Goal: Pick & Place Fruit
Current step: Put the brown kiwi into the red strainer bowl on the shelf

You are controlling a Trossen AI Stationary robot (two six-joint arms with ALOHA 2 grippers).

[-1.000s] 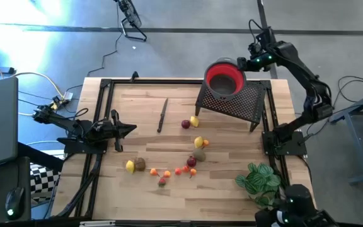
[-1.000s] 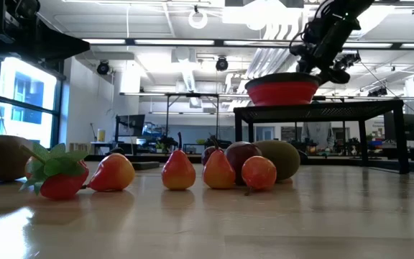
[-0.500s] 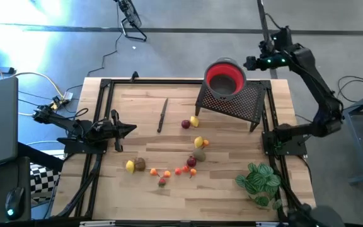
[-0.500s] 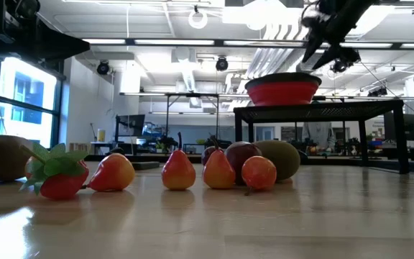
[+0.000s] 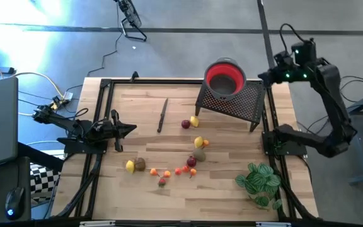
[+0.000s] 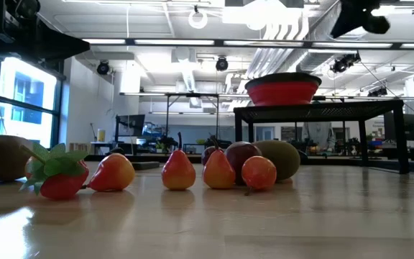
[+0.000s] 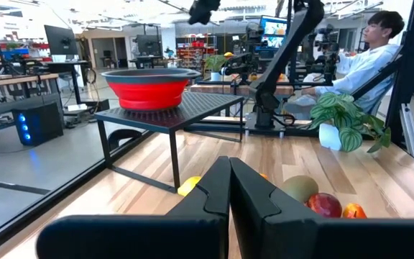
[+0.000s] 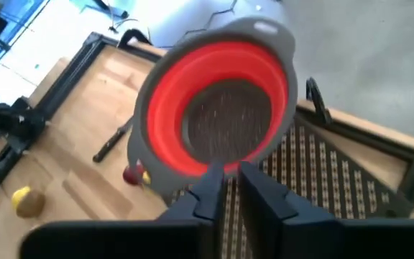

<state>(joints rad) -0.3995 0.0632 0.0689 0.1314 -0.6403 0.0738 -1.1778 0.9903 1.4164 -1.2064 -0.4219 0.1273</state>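
Several small fruit pieces, yellow, red, brown and orange, lie scattered on the wooden table's middle; the low view shows them in a row. The red bowl stands on a black mesh stand at the far right. My right gripper hangs high just right of the bowl, shut with only a slit between its fingers and nothing between them. The bowl lies below and ahead of it. My left gripper rests shut at the table's left edge, fingers pointing toward the fruit.
A thin dark knife lies left of the stand. A green leafy plant stands at the near right corner. A black frame borders the table. A person sits beyond the table's right side.
My right gripper has risen and drawn back from above the bowl's right rim toward the table's right edge. The bowl and the fruit have stayed where they were.
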